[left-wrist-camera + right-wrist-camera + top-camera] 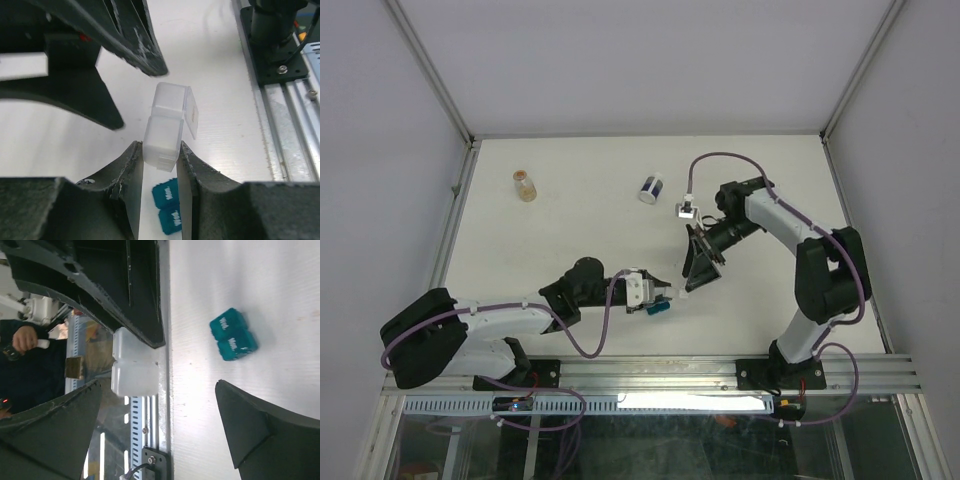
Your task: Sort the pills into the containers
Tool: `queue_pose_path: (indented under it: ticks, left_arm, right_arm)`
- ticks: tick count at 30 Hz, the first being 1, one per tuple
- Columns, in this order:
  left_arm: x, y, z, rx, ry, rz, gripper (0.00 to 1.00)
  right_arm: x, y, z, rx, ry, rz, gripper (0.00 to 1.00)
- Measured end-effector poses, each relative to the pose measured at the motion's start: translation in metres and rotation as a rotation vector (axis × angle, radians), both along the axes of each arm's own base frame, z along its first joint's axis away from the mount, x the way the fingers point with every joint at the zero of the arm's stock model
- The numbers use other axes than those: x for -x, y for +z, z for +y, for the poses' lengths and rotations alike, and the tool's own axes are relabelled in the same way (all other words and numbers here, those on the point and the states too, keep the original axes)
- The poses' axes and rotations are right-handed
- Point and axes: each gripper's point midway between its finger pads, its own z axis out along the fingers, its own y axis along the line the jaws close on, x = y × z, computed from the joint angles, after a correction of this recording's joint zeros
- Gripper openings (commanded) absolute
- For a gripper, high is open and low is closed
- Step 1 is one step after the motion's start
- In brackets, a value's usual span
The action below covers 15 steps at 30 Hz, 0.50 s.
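Note:
My left gripper (160, 150) is shut on a small see-through plastic container (162, 140) whose flip lid (192, 116) stands open, and holds it well above the table. In the top view this gripper (665, 296) is near the table's front middle. My right gripper (698, 265) hovers right beside it, open wide. In the right wrist view the container (134, 367) sits ahead of the open right gripper (159, 385), nearer its left finger and touching neither. Orange pills show inside a clear cup (525, 185) at the far left.
A teal block (167, 205) lies on the table under my left fingers, also seen in the right wrist view (233, 335). A white jar with a dark-blue band (651, 188) stands at the back middle. The metal rail (720, 372) runs along the front edge.

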Motion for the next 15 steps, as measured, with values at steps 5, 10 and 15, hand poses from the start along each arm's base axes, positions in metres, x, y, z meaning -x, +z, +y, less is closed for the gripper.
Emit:
queue_pose_path:
  ticks: [5, 10, 15]
  left_arm:
    - [0.008, -0.011, 0.01, 0.03, 0.038, 0.191, 0.0]
    - [-0.005, -0.009, 0.021, 0.092, 0.136, 0.488, 0.0]
    - [-0.03, 0.003, 0.023, 0.168, 0.208, 0.853, 0.0]
  right_arm:
    - [-0.025, 0.019, -0.009, -0.005, -0.056, -0.178, 0.99]
    - [-0.045, 0.057, -0.004, -0.114, -0.04, -0.511, 0.99]
    - [-0.028, 0.094, 0.0, -0.325, 0.044, -0.898, 0.98]
